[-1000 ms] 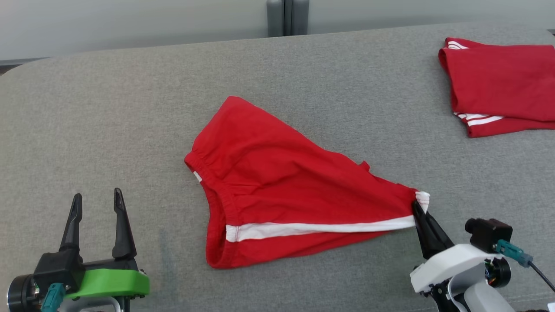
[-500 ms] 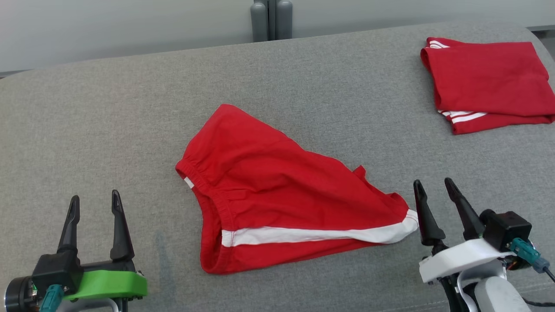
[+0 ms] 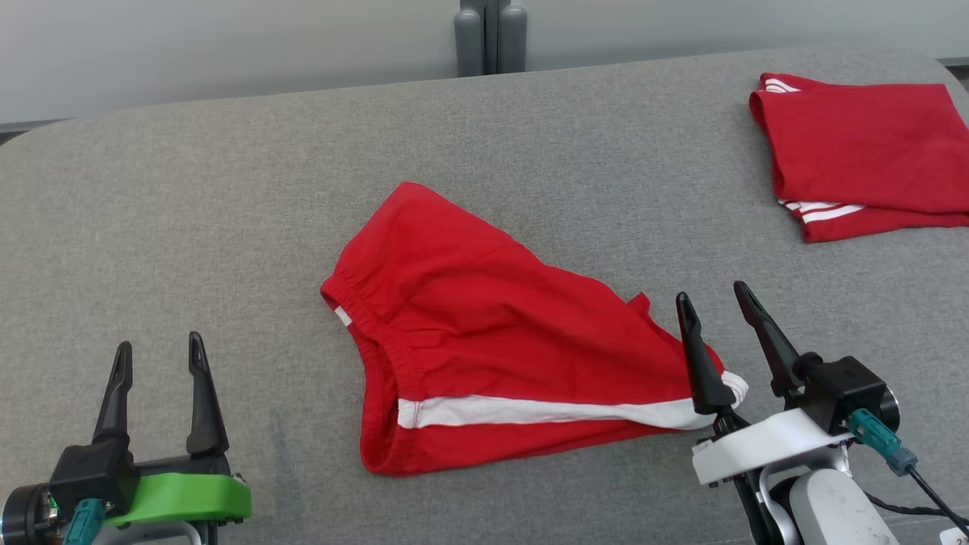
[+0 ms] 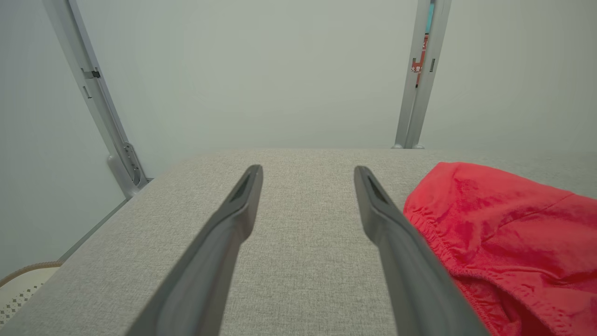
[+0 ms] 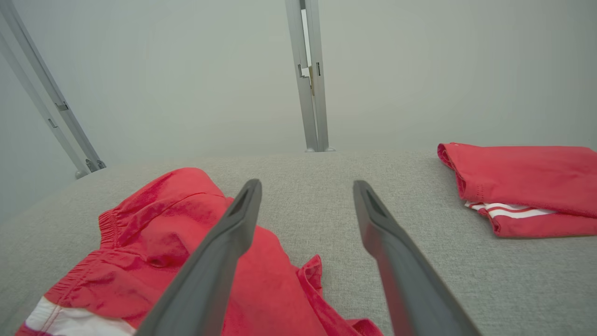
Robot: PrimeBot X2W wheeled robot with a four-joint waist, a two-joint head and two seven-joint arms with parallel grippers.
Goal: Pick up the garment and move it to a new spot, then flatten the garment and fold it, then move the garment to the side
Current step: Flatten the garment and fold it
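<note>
Head view, lower left: left gripper (image 3: 159, 341) has both dark fingers spread wide, tips pointing up and away from the body, with a green bracket (image 3: 185, 496) at its wrist. Lower right: right gripper (image 3: 711, 291) has its fingers equally parted, leaning slightly leftward above a white wrist housing (image 3: 757, 446) and pale forearm (image 3: 833, 515). Each wrist view shows its finger pair splayed.
</note>
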